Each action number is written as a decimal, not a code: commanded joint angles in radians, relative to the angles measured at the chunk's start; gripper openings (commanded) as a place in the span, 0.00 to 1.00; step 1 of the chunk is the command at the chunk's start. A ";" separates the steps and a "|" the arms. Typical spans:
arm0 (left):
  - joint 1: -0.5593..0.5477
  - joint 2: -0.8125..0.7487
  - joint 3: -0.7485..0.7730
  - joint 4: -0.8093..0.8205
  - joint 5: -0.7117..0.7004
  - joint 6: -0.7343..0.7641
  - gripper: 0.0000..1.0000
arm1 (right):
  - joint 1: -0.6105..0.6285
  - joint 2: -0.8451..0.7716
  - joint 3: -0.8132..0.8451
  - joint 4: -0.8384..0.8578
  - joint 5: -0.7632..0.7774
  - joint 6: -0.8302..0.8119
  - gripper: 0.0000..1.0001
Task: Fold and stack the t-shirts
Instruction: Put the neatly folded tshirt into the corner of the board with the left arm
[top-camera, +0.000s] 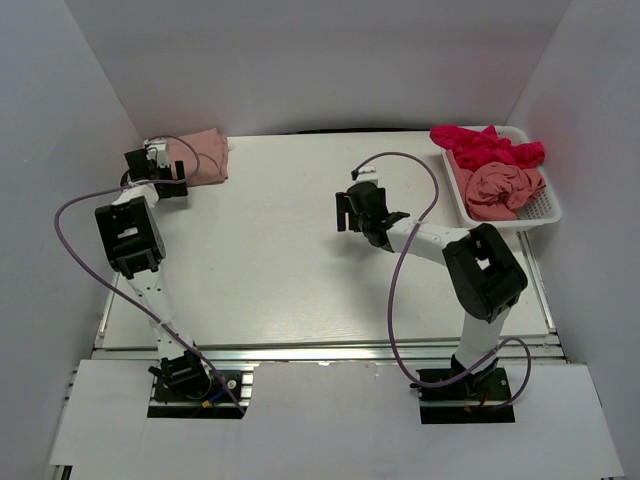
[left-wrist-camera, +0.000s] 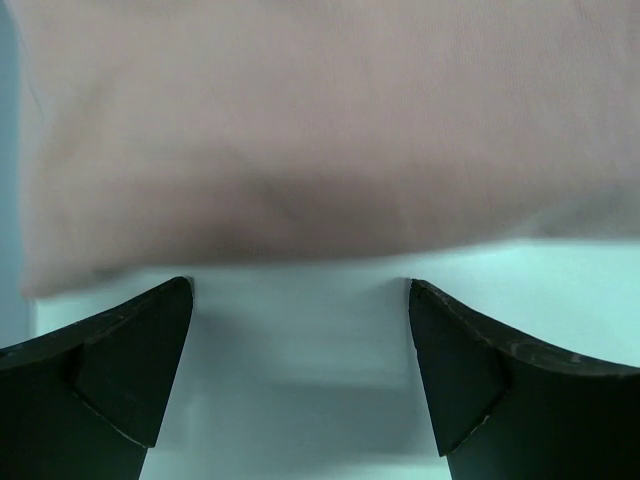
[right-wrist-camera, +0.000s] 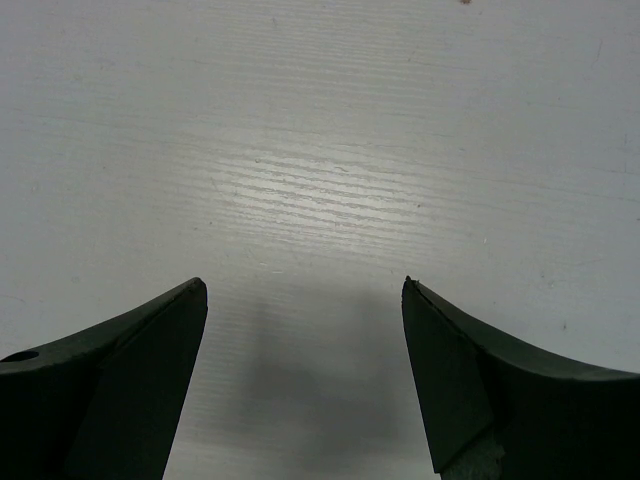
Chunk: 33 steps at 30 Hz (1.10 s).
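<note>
Jaws apart, both empty; I'd steer the right gripper toward the basket (grab one shirt only).

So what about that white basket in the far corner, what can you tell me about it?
The basket is a shallow, white, rectangular tray with mesh-like sides, plastic by the look of it. It sits upright at the far right corner of the table, turned slightly askew. Inside lie two crumpled shirts: a magenta-red shirt at the far end, spilling over the rim, and a salmon-pink shirt bunched at the near end. Neither is folded.
</note>
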 joint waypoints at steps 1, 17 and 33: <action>0.005 -0.165 -0.016 -0.145 0.056 -0.013 0.98 | 0.007 -0.065 -0.006 0.021 0.000 0.013 0.83; -0.038 -1.026 -0.615 -0.090 0.110 -0.151 0.98 | 0.044 -0.372 -0.256 0.056 -0.038 -0.007 0.84; -0.046 -1.345 -0.991 0.071 0.097 -0.211 0.98 | 0.060 -0.692 -0.503 0.074 -0.053 0.004 0.85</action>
